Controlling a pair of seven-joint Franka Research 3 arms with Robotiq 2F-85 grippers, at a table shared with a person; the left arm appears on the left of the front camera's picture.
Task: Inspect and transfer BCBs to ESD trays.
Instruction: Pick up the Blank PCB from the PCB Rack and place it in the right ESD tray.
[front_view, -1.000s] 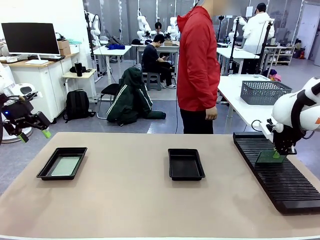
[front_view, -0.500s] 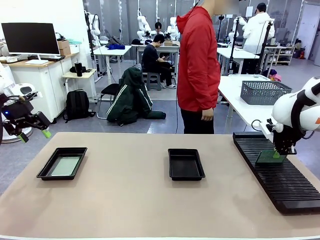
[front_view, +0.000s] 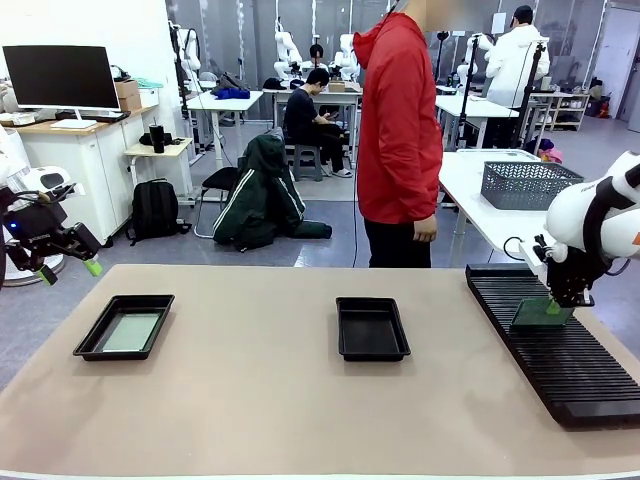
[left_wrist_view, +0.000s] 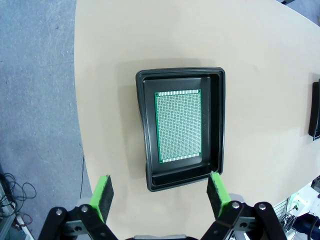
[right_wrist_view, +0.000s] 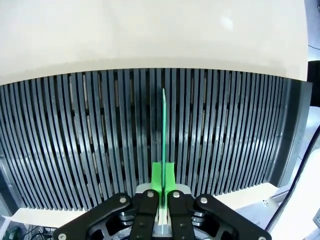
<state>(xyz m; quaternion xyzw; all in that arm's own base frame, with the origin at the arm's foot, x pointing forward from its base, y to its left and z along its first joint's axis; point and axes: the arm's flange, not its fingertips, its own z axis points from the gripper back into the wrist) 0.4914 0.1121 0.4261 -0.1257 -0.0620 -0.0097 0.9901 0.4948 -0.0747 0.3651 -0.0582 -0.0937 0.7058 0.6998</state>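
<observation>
Counting two trays (front_view: 372, 330), two boards (front_view: 131, 332)

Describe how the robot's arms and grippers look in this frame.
The right arm is white with rounded shells, carrying a small orange mark and a black cable looping by its wrist. The left gripper and right gripper are black, jointed linkages tipped with bright green pads.

tray (left_wrist_view: 142, 125): glossy black plastic | board (left_wrist_view: 178, 126): matt green, perforated | table (front_view: 260, 400): smooth matt beige | rack (right_wrist_view: 75, 140): ribbed black plastic
</observation>
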